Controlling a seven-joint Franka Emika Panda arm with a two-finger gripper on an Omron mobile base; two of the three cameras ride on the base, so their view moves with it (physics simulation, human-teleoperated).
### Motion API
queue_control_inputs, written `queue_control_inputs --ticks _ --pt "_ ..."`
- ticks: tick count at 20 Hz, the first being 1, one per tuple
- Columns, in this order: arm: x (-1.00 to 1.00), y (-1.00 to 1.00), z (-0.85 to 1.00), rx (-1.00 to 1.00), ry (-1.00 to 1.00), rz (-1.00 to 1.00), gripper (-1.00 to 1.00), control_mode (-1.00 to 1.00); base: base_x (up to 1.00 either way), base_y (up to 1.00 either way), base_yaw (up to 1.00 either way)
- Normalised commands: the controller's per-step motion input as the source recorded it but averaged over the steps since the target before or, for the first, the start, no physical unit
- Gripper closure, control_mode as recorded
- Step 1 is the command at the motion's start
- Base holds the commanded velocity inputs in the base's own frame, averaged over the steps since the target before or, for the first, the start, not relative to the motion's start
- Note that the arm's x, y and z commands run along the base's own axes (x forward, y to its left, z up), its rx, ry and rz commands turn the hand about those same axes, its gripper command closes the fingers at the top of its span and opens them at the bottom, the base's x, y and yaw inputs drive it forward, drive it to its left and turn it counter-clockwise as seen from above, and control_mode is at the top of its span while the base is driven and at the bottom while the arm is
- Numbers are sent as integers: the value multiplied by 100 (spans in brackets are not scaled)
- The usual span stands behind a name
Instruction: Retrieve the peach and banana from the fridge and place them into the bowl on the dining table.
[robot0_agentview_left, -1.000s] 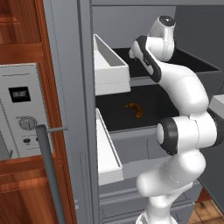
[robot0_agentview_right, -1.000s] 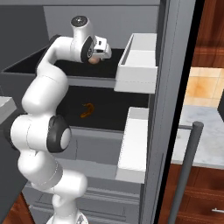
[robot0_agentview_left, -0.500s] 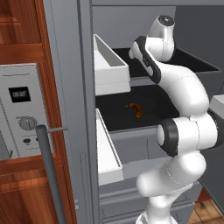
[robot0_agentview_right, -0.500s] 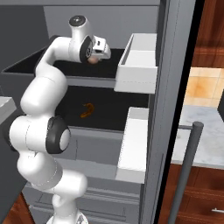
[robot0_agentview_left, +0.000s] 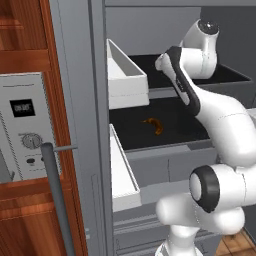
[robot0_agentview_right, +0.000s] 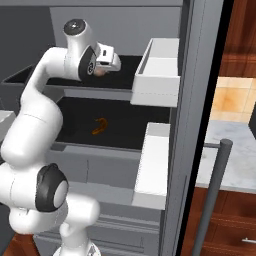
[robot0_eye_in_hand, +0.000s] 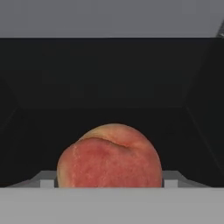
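Since a second ago the arm has clearly shifted, and the gripper (robot0_agentview_right: 107, 67) has drawn its fingers in onto the peach (robot0_eye_in_hand: 109, 156), pinching it over the fridge's (robot0_agentview_left: 80, 100) upper black shelf (robot0_agentview_right: 120, 67). The hand view shows the peach's red-blushed skin close up between the fingertips; the base views show the banana (robot0_agentview_left: 154, 125) on the shelf below. No writing can be read anywhere.

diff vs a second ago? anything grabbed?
The jaws have closed in on the peach, which now sits between them over the fridge's upper shelf; it looks gripped, moving with the gripper. The arm has clearly shifted. The banana lies unmoved on the shelf below, and the door bins are as before.
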Motion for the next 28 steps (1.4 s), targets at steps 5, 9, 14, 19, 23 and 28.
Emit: queue_control_inputs --ticks 5,9,14,19,23,28 --pt "-100 1 0 0 -27 5 100 -100 0 0 0" --pt "-99 0 0 0 -21 3 100 -100 0 0 0" --pt "-18 0 0 0 -1 0 100 100 -79 0 0" --pt "0 0 0 0 0 0 100 100 -100 0 0" --pt "0 0 0 0 0 0 100 100 -95 0 -2" --pt "0 0 0 0 0 0 100 100 -80 0 -16"
